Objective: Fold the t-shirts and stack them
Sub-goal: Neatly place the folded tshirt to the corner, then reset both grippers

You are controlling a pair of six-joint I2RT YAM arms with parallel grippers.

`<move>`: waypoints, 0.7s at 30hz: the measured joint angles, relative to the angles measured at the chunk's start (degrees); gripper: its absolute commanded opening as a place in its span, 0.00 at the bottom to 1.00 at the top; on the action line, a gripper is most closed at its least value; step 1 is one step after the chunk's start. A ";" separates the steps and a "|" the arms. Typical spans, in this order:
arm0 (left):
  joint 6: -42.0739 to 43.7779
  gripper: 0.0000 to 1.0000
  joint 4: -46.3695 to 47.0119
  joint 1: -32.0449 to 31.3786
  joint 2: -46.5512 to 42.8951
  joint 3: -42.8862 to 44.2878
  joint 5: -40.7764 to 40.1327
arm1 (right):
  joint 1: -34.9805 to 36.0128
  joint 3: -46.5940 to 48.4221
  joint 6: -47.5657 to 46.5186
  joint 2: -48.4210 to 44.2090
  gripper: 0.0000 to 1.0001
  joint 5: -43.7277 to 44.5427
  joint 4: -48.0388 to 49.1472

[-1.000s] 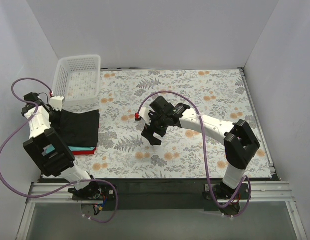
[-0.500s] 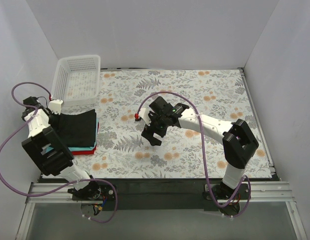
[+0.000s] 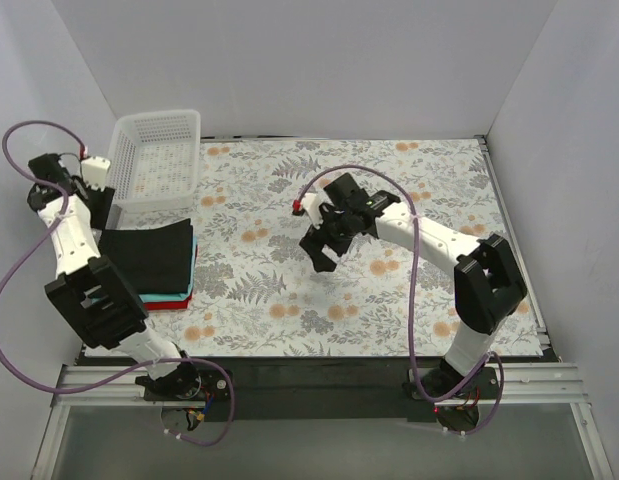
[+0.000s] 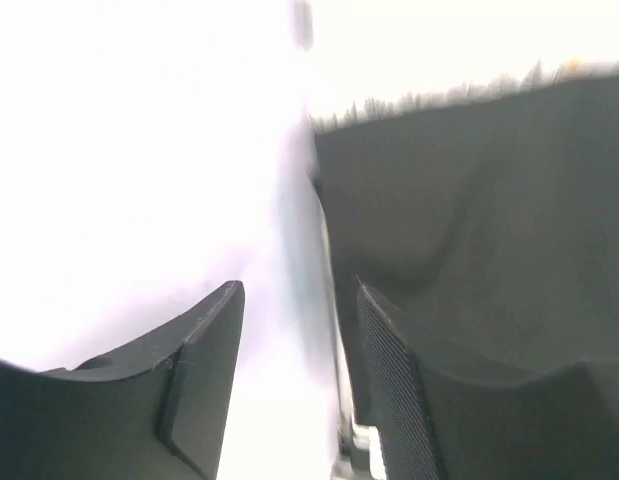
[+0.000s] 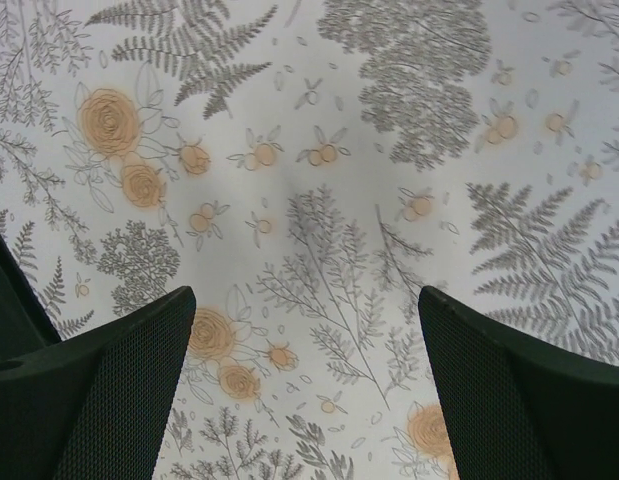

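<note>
My left pincer [image 4: 299,296] stands released, fingers apart on nothing, by the edge of the black shirt [image 3: 149,255]. That shirt tops the teal shirt [image 3: 165,295] and red shirt [image 3: 171,304] at nine o'clock. My right pincer [image 5: 304,300] gapes empty mid-table.

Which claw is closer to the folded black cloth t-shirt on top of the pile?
Left. The left gripper hangs just past the black cloth t-shirt at its far-left corner, beside the white plastic lattice basket. The right gripper hovers far to its right over the floral tabletop.
</note>
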 measured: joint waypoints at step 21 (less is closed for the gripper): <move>-41.31 0.84 2.60 -53.62 10.43 21.53 5.75 | -43.06 -6.99 4.04 -15.50 0.98 -2.47 1.64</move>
